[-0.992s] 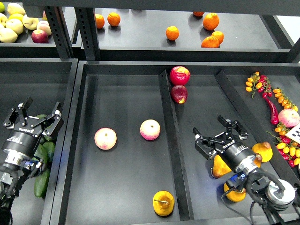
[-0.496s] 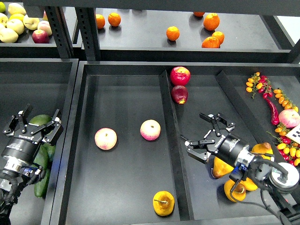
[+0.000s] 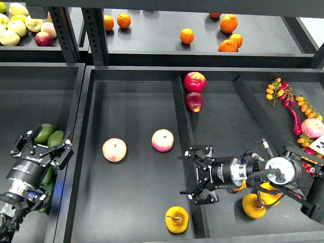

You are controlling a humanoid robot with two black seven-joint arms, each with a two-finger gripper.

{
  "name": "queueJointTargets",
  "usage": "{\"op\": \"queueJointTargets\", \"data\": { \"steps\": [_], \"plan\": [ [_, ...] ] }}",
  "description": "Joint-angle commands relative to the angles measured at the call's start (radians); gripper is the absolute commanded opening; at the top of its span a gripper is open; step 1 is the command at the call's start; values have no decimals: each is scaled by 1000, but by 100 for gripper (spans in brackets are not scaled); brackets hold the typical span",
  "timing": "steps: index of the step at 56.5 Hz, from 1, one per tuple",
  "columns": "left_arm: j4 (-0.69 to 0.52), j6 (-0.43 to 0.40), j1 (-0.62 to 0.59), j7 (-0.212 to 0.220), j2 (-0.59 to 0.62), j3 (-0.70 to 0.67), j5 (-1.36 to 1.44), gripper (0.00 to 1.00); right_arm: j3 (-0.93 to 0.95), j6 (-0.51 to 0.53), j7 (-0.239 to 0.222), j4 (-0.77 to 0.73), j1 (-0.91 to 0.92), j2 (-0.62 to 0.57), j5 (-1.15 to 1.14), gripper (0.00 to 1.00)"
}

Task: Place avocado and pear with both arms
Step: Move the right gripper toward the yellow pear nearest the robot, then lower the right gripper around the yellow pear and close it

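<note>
Dark green avocados (image 3: 44, 132) lie in the left tray, just beyond my left gripper (image 3: 44, 148), which is open and empty, hovering at their near side. More avocados are partly hidden under that arm. A yellow-orange pear (image 3: 176, 219) stands at the front of the middle compartment. My right gripper (image 3: 191, 174) points left, open and empty, over the divider (image 3: 181, 121), a little behind and right of that pear. Other pears (image 3: 253, 205) lie under my right arm, partly hidden.
Two pink-white peaches (image 3: 114, 150) (image 3: 162, 140) lie in the middle compartment. Two red apples (image 3: 194, 81) sit at the divider's far end. Cherry tomatoes, a red chili (image 3: 293, 117) and a peach (image 3: 312, 127) are at the right. Oranges (image 3: 187, 36) and apples are on the back shelf.
My right gripper has swung left and lower, from above the pears to the divider. My left gripper has drawn back toward me, uncovering the avocados.
</note>
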Motion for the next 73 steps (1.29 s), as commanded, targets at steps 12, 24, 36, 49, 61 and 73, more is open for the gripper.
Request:
{"op": "queueJointTargets", "data": {
  "steps": [12,24,36,49,61,73],
  "plan": [
    [-4,0,16,0,0,15,0,99,-53,0,0,0,-45,-6,-9,100],
    [-6,0,25,0,0,25,0,99,-65,-3,0,-8,-67,-10,-10,99],
    [-4,0,25,0,0,39,0,99,-79,-5,0,-41,-68,5,-13,99],
    [0,0,25,0,0,70,0,99,-85,-8,0,-69,-79,24,-12,97],
    [3,0,25,0,0,76,0,99,-91,-11,0,-83,-82,47,-12,97],
    [3,0,25,0,0,78,0,99,-93,-12,0,-107,-94,70,-12,95]
  ]
}}
